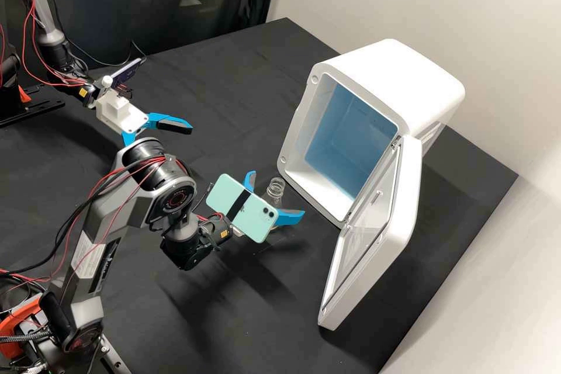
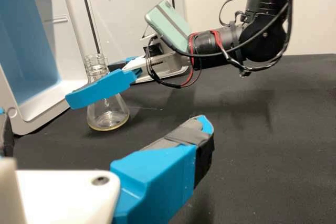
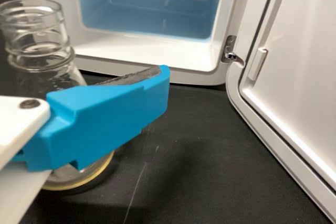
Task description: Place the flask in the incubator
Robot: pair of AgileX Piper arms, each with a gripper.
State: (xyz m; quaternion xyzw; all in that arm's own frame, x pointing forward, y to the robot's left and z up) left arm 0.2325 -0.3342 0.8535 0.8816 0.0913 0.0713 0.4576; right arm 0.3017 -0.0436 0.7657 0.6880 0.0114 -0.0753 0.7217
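Observation:
A clear glass flask (image 1: 274,189) stands upright on the black bench just in front of the white incubator (image 1: 409,87), whose door (image 1: 380,234) hangs open on a blue interior. My right gripper (image 1: 270,198) is open and straddles the flask, one blue finger on each side. In the right wrist view one finger (image 3: 105,111) crosses in front of the flask (image 3: 37,40). The left wrist view shows that flask (image 2: 107,111) beside the incubator's rim (image 2: 31,106). My left gripper (image 1: 156,133) hangs open and empty, well back from the flask.
The right arm's wrist carries a mint-green phone (image 1: 242,207). The open door (image 3: 294,77) stands to the flask's right in the high view. Bare black bench (image 1: 234,87) lies behind the arms, and its edge (image 1: 467,234) runs past the incubator.

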